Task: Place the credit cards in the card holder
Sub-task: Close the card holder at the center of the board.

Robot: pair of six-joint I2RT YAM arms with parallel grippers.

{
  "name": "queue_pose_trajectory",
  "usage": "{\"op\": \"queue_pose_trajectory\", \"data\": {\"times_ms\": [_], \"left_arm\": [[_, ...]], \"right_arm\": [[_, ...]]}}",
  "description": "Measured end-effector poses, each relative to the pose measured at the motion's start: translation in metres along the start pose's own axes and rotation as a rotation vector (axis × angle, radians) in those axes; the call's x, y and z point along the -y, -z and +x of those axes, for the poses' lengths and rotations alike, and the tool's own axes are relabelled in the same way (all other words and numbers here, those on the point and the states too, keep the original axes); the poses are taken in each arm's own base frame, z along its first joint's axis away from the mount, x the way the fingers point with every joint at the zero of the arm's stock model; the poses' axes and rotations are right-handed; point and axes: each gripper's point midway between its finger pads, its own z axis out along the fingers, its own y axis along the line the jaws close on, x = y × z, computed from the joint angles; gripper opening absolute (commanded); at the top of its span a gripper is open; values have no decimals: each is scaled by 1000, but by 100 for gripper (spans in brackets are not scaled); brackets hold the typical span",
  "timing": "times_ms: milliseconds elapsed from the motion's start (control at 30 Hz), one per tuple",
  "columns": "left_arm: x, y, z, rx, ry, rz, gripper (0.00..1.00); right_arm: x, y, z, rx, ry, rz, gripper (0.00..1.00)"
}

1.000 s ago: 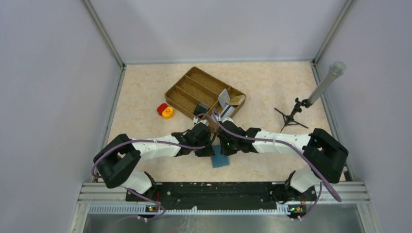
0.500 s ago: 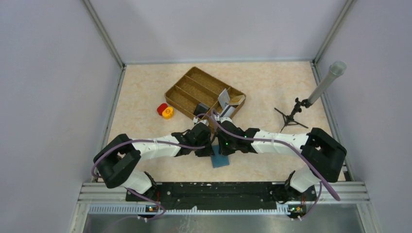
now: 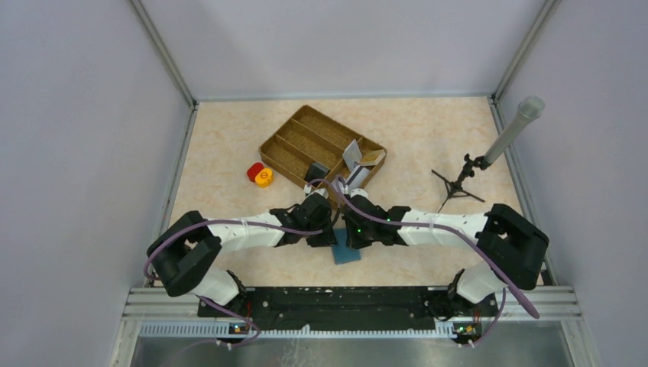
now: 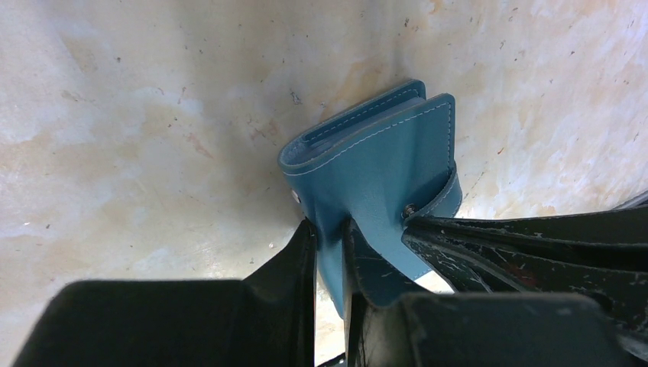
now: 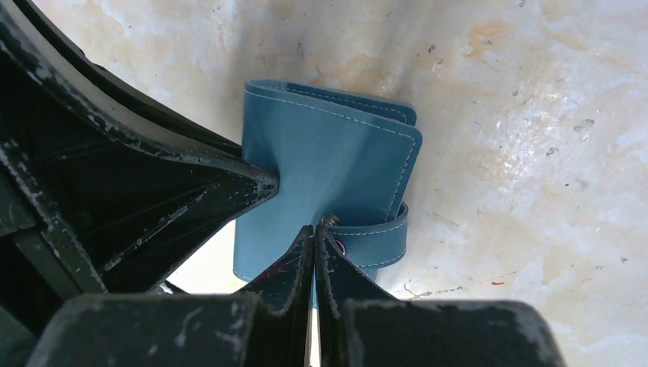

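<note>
Top external view: both arms are seen reaching inward over the table (image 3: 229,153), wrists met at centre-front. The L gripper (image 3: 325,238) and R gripper (image 3: 348,241) are set close together over the card holder (image 3: 348,254), which is found on the tabletop btwn the arm bases and the tray (image 3: 294,145), apart from the tray.

Left wrist view: the card holder (image 4: 374,160) is shown folded, teal-blue w/ pale stitching, its fold in plain view at the left. The L gripper (image 4: 328,227) is closed down on the folded edge of the holder; only a narrow gap is left btwn the fingers (image 4: 302,252), and that gap is filled by the blue fold. The tab (image 4: 447,200) is wrapped round the holder's edge to a stud, w/ the R gripper's black fingers laid right against it.

Right wrist view: the R gripper (image 5: 314,231) is seen fully closed, fingers pressed together w/ no gap, tips set at the stud end of the tab (image 5: 374,238). Whether any of the tab is nipped btwn them can't be told. The holder (image 5: 328,160) is touched at its left side by the tip of the L gripper (image 5: 260,183).

Elsewhere in the top view: a pale card (image 3: 352,152) and a tan card (image 3: 372,158) are propped tilted in the tray's right-end compartment; a dark item beside them can't be made out. A red piece (image 3: 253,171) and yellow piece (image 3: 264,179) are seen touching each other, just left of the tray. A small tripod (image 3: 457,183) w/ a grey tube (image 3: 513,128) is stood at far right.
</note>
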Motion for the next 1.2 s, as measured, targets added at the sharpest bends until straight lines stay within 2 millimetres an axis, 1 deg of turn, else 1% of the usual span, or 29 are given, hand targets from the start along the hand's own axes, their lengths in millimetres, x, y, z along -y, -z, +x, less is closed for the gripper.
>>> {"op": "queue_pose_trajectory", "data": {"times_ms": [100, 133, 267, 333, 467, 633, 700, 933, 1200], "left_arm": [[0, 0, 0, 0, 0, 0, 16], [0, 0, 0, 0, 0, 0, 16], [0, 0, 0, 0, 0, 0, 16], [0, 0, 0, 0, 0, 0, 16], [0, 0, 0, 2, 0, 3, 16], [0, 0, 0, 3, 0, 3, 16], [0, 0, 0, 4, 0, 4, 16], [0, 0, 0, 4, 0, 6, 16], [0, 0, 0, 4, 0, 5, 16]], "right_arm": [[2, 3, 2, 4, -6, 0, 0], [2, 5, 2, 5, -4, 1, 2], [0, 14, -4, 36, 16, -9, 20], [-1, 20, -7, 52, 30, -11, 26], [3, 30, -13, 85, 53, 3, 33], [12, 30, -8, 74, 82, 54, 34], [13, 29, -6, 65, 100, 72, 34], [7, 25, -8, 66, 147, 114, 34], [12, 25, -13, 74, 161, 170, 19]]}}
